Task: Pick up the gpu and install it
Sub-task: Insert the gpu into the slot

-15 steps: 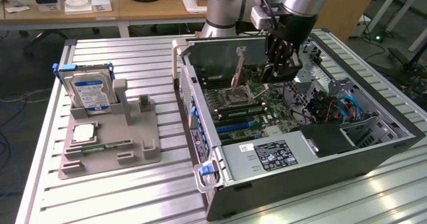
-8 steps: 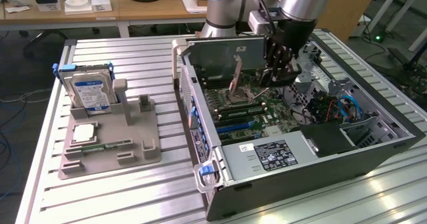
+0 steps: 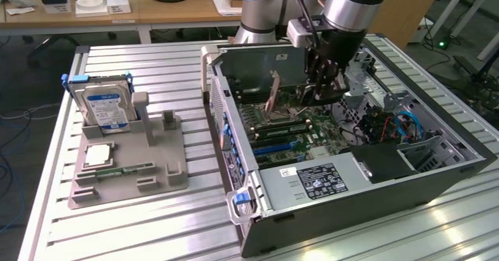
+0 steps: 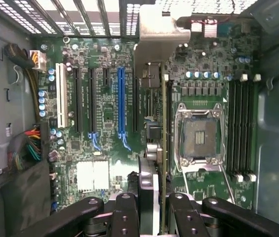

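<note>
The gpu (image 4: 164, 118) appears edge-on in the wrist view as a thin dark card with its pale metal end bracket (image 4: 161, 34) at the far end. My gripper (image 4: 161, 210) is shut on it, one black finger (image 4: 146, 192) on each side. The card hangs above the green motherboard (image 4: 104, 148), between the black expansion slots and the CPU socket (image 4: 198, 136). In the exterior view my gripper (image 3: 321, 89) reaches down into the open computer case (image 3: 436, 179), with the gpu (image 3: 312, 97) partly hidden by the fingers.
A blue slot (image 4: 121, 103), a white slot (image 4: 60, 108) and memory slots (image 4: 240, 128) lie on the board. Outside the case, a grey fixture (image 3: 128, 156) holds a hard drive (image 3: 109, 106). The power supply (image 3: 319, 179) fills the case's near end, and cables (image 3: 398, 126) run beside it.
</note>
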`<state>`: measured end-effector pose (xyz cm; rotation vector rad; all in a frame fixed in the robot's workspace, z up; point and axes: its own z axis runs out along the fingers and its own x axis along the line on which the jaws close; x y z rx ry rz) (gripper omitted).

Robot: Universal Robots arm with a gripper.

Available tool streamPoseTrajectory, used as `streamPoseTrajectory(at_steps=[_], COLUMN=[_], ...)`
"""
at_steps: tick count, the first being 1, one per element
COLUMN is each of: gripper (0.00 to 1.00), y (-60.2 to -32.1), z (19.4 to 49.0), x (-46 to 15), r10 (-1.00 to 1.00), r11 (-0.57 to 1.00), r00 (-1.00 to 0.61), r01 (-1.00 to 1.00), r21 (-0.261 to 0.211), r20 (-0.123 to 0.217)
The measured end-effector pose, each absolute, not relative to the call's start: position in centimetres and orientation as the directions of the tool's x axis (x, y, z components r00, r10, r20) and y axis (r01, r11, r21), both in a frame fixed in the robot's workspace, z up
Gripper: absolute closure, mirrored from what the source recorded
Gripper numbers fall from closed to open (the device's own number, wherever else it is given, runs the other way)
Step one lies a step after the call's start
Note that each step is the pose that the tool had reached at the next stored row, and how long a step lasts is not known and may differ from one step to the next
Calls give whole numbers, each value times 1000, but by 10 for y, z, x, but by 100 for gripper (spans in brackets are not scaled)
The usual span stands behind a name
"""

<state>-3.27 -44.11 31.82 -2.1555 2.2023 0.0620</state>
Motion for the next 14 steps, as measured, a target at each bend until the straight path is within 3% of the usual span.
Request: streamPoseTrajectory(at_steps=[14], gripper=[72], y=[-447], z=[311], x=[-46], r10=[-998], r11=[-6], r00=[7], r01=[-1000], r21=[-13], r20=[-70])
